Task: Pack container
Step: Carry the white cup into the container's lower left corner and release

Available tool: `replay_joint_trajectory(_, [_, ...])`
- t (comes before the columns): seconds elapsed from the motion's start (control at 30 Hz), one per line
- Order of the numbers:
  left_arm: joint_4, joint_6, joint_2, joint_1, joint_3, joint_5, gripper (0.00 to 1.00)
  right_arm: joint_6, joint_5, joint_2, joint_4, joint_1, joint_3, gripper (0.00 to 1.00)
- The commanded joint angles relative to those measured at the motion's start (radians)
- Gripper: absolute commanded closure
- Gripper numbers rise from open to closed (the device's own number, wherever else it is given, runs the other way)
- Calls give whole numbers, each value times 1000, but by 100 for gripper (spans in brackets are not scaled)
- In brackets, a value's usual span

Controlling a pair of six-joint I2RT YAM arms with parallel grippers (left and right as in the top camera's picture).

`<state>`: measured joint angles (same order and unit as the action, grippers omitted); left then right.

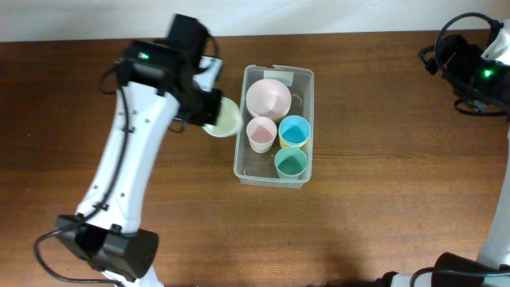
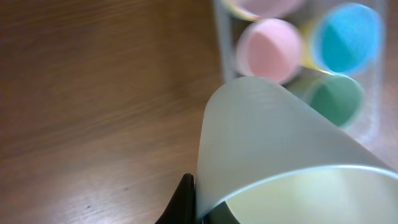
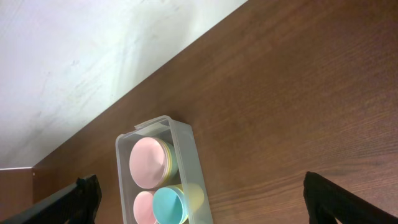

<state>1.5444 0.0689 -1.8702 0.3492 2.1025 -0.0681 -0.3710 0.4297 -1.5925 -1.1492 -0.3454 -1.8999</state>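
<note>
The clear plastic container stands mid-table with a pink bowl, a pink cup, a blue cup and a green cup inside. My left gripper is shut on a pale yellow cup and holds it just left of the container's rim. In the left wrist view the pale cup fills the front, with the container behind. My right gripper is open and empty at the far right, well away from the container.
The brown wooden table runs to a white wall at the back. The left arm stretches across the left side. The right arm sits at the back right corner.
</note>
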Motion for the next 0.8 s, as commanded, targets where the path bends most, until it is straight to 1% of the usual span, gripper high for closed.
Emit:
replay_joint_trajectory(0.0, [-13, -5, -17, 75, -15, -14, 99, -4, 4, -4, 0, -3, -1, 1])
replay_joint_trajectory(0.23, [-63, -1, -30, 178, -116, -12, 99, -4, 4, -4, 0, -3, -1, 1])
replay_joint_trajectory(0.53, [-203, -1, -31, 186, -341, -11, 99, -3, 4, -4, 1, -3, -1, 1])
replay_joint_trajectory(0.67, [-265, -1, -30, 185, -392, 3, 99, -4, 4, -4, 1, -3, -1, 1])
replay_joint_trajectory(0.7, [-277, -1, -30, 185, -394, 18, 98, -4, 4, -4, 1, -3, -1, 1])
replay_joint_trajectory(0.77, [-293, -2, -30, 185, -395, 32, 93, -4, 4, -4, 1, -3, -1, 1])
